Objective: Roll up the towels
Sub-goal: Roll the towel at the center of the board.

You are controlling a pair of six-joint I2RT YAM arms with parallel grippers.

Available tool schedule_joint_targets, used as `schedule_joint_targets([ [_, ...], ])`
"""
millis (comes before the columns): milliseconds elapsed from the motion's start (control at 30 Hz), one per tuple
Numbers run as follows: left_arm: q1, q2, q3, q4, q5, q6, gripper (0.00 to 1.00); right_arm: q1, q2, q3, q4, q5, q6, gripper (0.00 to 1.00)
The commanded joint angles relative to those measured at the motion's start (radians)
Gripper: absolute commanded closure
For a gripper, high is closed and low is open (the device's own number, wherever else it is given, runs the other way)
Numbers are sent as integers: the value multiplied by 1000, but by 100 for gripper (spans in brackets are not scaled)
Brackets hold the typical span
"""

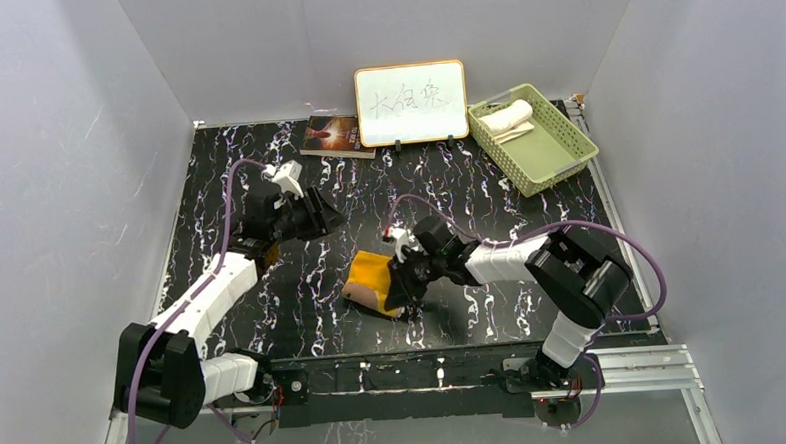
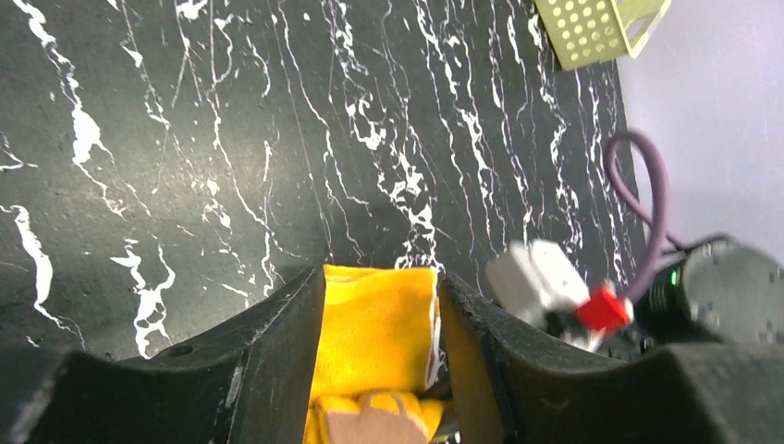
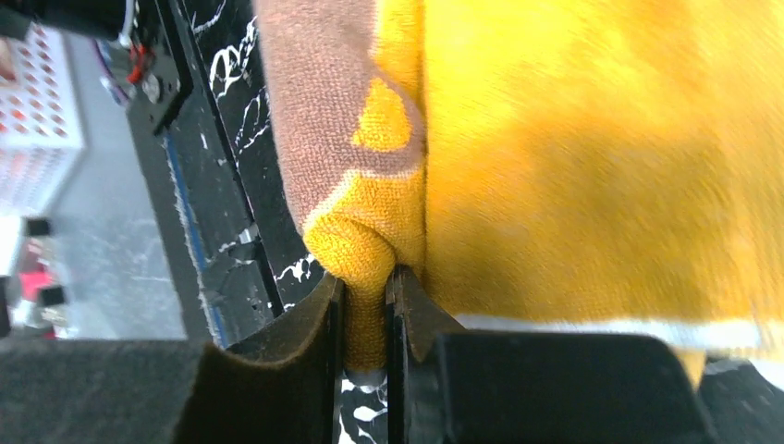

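orange-yellow towel pinched at one edge; cream-white towel in the basket

table (image 1: 267, 177): black marbled top, both arms reaching in from its near edge. green basket (image 1: 577, 134), far right corner: holds the cream-white towel (image 1: 508, 118), which looks rolled, so that half of the task reads as done. orange-yellow towel (image 1: 369, 273), centre front: lies partly folded, a brown-patterned end turned over. right gripper (image 1: 408, 295): jaws narrow, clamped on a bunched fold at the towel's edge, presumably to anchor the cloth or begin its roll. left gripper (image 1: 327, 217): raised to the towel's left and apart from it, jaws spread, holding nothing, seemingly positioned for a second hold.
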Motion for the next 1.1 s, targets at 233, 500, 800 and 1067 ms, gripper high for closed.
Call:
schedule_joint_targets([
  [233, 0, -12, -160, 182, 238, -74, 56, -212, 179, -87, 349, -239, 486, 92],
  [500, -9, -15, -257, 461, 416, -245, 61, -214, 204, 7, 123, -146, 406, 91],
  [800, -63, 155, -354, 776, 487, -374, 68, -213, 212, 98, -29, -86, 319, 90],
  [1067, -63, 278, -399, 828, 357, -347, 72, -214, 203, 109, -64, -66, 303, 88],
])
